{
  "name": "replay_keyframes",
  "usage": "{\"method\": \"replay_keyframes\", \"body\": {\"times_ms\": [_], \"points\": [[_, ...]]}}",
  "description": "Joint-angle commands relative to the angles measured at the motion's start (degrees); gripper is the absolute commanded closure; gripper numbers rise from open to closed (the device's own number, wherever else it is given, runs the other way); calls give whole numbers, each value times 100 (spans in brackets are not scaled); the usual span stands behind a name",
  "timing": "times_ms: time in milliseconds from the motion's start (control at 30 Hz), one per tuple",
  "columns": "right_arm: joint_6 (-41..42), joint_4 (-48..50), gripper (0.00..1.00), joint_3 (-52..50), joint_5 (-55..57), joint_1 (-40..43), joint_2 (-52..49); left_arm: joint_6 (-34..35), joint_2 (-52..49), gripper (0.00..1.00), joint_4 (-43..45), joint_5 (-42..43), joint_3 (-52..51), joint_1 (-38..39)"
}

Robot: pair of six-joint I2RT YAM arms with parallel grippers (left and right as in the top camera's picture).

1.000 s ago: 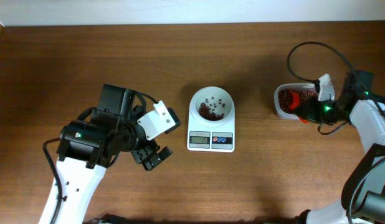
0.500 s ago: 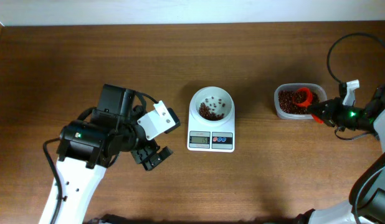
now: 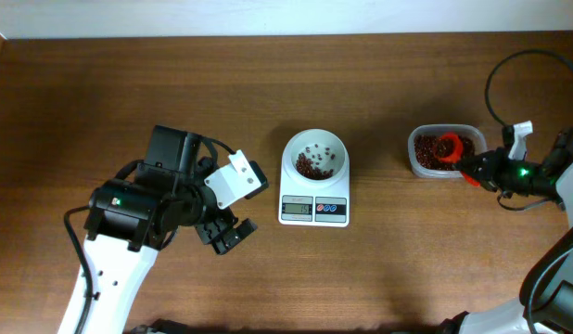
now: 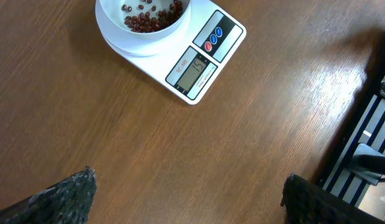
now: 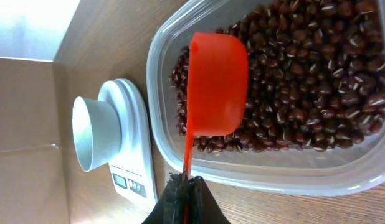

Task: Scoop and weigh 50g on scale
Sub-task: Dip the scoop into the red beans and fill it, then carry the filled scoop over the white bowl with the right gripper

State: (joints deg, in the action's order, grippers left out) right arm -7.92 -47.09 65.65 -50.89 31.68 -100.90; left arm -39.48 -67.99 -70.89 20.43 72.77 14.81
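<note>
The white scale [image 3: 314, 210] stands mid-table, and its round bowl [image 3: 314, 155] holds a small heap of red beans. The left wrist view shows the scale [image 4: 202, 59] and its bowl [image 4: 141, 22] at the top. My left gripper [image 3: 226, 232] hangs open over bare wood left of the scale, with nothing between its fingers [image 4: 77, 190]. At the right, my right gripper [image 3: 474, 171] is shut on the thin handle of a red scoop [image 3: 447, 145]. The scoop's cup [image 5: 217, 87] sits over the beans in the clear tub [image 5: 267, 177]. The right gripper [image 5: 187, 182] is just outside the tub's rim.
The clear tub of red beans [image 3: 416, 160] stands right of the scale. A black cable [image 3: 495, 74] loops above the right arm. The bulky left arm [image 3: 138, 209] takes up the left side. The table's edge and a dark rack [image 4: 367, 137] show beyond it.
The right gripper has drawn back to the right and its wrist has turned. The scoop has shifted from the tub's left part toward its middle. The left arm has not moved.
</note>
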Motion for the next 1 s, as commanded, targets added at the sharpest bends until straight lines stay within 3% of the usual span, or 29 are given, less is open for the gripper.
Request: {"method": "replay_keyframes", "body": {"times_ms": [0,533,967], "points": [[-103,-68,96,-28,-105,33,-31,-94,7,1,9,81,111,-35],[-107,-356,96,-28,-1687,-59,-31,-94,7,1,9,81,111,-35],[120,-308,96,-28,-1943,-2282,-28,-94,7,1,9,81,111,-35]]}}
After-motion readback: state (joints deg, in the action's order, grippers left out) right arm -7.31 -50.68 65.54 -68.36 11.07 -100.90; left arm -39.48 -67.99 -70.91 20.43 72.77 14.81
